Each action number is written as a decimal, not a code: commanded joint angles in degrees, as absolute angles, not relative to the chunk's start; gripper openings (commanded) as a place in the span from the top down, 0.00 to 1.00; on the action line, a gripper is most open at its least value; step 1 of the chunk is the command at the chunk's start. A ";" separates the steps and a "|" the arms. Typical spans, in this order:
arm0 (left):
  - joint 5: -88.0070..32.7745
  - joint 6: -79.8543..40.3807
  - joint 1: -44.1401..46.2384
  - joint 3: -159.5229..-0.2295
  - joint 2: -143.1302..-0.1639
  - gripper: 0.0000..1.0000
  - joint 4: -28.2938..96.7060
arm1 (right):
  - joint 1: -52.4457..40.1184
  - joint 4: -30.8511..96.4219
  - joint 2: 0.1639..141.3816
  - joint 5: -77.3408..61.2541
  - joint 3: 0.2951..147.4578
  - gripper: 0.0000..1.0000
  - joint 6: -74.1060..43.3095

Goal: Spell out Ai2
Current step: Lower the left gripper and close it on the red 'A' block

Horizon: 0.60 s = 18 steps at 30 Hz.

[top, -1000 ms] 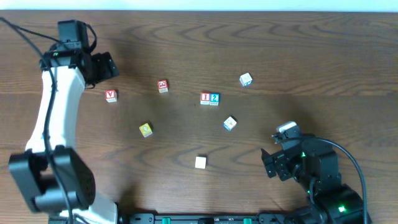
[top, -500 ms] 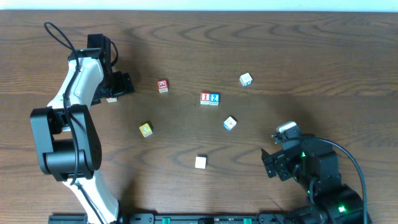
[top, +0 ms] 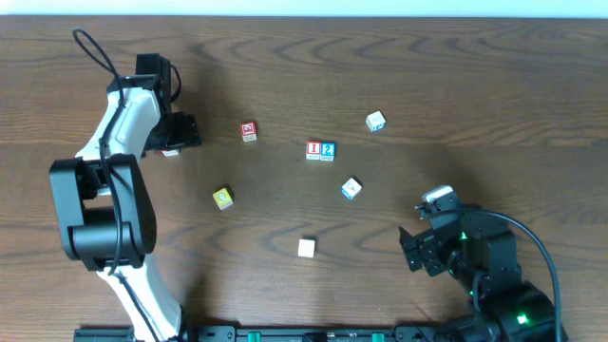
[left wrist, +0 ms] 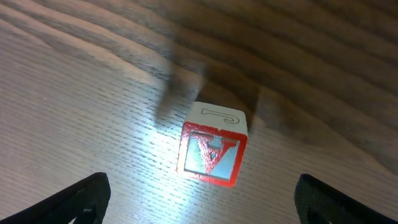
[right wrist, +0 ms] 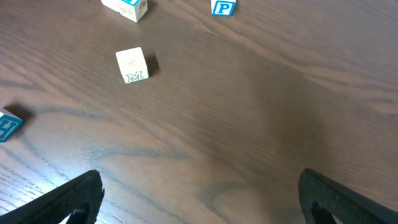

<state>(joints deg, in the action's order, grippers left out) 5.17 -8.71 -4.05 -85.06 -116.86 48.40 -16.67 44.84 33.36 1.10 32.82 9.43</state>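
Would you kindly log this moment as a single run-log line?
left gripper: open, over A cube, not gripping | right gripper: open, empty | I cube and 2 cube: side by side | A cube: apart from them

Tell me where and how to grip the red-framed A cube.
Grip the A cube on its opposite side faces, coming straight down from above. It sits flat on the table, bare wood on both sides, between the fingers of the open left end effector. It looks slightly skewed to them, so a small wrist turn may help.
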 commanded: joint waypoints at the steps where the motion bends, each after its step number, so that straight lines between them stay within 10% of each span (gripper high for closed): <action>1: 6.37 -6.79 -4.16 -86.02 -117.82 0.04 48.21 | -16.16 44.80 33.28 1.50 32.77 0.01 9.04; 6: 6.15 -6.79 -4.21 -86.00 -117.86 0.02 47.51 | -16.14 44.77 33.28 1.50 32.77 0.01 9.06; 13: 5.93 -6.81 -4.21 -86.00 -117.86 0.31 47.53 | -16.16 44.77 33.28 1.50 32.77 0.01 9.06; 18: 5.96 -6.79 -4.23 -85.97 -117.86 0.31 47.33 | -16.14 44.80 33.28 1.50 32.77 0.01 9.06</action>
<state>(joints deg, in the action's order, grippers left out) 5.15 -7.20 -4.08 -85.06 -117.12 47.51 -16.67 44.84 33.36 1.13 32.82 9.43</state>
